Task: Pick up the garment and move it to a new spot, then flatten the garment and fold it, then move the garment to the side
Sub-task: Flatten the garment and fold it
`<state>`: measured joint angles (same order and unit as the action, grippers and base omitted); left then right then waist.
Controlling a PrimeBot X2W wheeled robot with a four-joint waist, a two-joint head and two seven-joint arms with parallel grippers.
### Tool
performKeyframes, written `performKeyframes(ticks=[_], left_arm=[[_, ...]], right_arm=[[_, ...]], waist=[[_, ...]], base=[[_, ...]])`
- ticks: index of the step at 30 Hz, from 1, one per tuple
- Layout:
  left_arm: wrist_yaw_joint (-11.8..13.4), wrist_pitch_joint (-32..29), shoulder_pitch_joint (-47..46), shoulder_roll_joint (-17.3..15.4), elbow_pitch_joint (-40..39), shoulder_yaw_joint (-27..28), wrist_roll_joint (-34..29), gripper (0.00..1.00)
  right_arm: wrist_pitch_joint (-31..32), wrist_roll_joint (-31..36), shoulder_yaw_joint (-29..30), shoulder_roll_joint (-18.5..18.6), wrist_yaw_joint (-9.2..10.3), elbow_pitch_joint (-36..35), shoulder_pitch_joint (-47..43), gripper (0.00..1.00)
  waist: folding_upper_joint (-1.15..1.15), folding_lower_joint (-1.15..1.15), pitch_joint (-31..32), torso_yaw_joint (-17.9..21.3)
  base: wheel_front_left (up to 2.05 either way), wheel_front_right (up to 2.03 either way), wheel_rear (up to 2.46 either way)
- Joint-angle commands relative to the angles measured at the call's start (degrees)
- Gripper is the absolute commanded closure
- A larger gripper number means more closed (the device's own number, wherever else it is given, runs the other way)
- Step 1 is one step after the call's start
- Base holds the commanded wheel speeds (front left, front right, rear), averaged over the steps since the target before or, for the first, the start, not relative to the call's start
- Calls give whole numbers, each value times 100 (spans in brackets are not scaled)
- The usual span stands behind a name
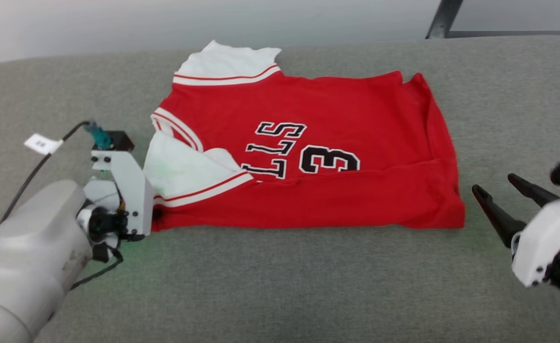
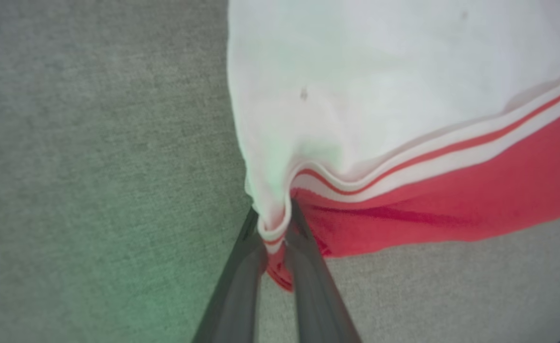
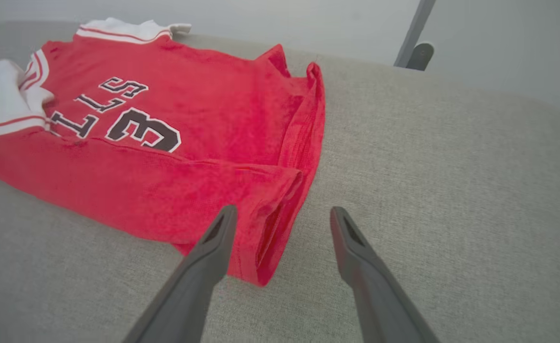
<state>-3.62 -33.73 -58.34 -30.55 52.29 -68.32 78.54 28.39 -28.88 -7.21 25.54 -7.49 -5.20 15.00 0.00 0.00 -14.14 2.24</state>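
The grey fabric-covered surface (image 1: 308, 286) took up most of my head view, with a pale wall behind it. The garment (image 1: 318, 157) lay across its middle, neck end toward the robot's left and hem toward its right. It was partly folded: the near long edge was turned up over the chest, so I could read just "LLS" and the number 3 (image 1: 328, 160) above the fold. One white sleeve (image 1: 227, 62) lay flat at the far edge. The other white sleeve (image 1: 185, 166) was folded in over the red at the near left.

The left arm came in low from the lower left, and the left gripper (image 2: 273, 224) sat at the garment's near left corner. In the left wrist view its two dark fingers (image 2: 242, 276) were clamped together on the sleeve's striped hem, with a bit of red cloth between them.

The right gripper (image 1: 493, 183) hung just beside the near right corner of the hem. Its jaws stood wide apart and held nothing. In the right wrist view one finger (image 3: 213, 247) overlapped the folded corner, and I couldn't tell whether it touched.

A black cable (image 1: 27, 178) with a small white tag (image 1: 42, 143) ran along the left arm. A dark metal leg (image 1: 442, 19) stood at the far right.
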Motion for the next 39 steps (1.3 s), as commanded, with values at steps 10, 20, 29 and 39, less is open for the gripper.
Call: performKeyframes(ticks=[10, 20, 29, 39], left_arm=[[-143, 118, -44, 589, 198, -114, -122, 100], [-261, 165, -171, 774, 453, -99, -109, 100], [-334, 100, -190, 776, 617, -70, -33, 100], [-371, -172, -91, 654, 572, -61, 99, 100]], right_arm=[[1945, 59, -45, -263, -1, 1129, 923, 0], [2625, 164, -129, -546, -2, 1773, 1182, 35], [2644, 128, -99, -398, 2, 1914, 1192, 100], [2555, 9, 108, -294, 2, 1802, 1087, 100]], waist=[[0, 0, -310, -355], [0, 0, -489, -469], [0, 0, -427, -522], [0, 0, -237, -614]], base=[[0, 0, 0], [0, 0, 0], [0, 0, 0], [0, 0, 0]])
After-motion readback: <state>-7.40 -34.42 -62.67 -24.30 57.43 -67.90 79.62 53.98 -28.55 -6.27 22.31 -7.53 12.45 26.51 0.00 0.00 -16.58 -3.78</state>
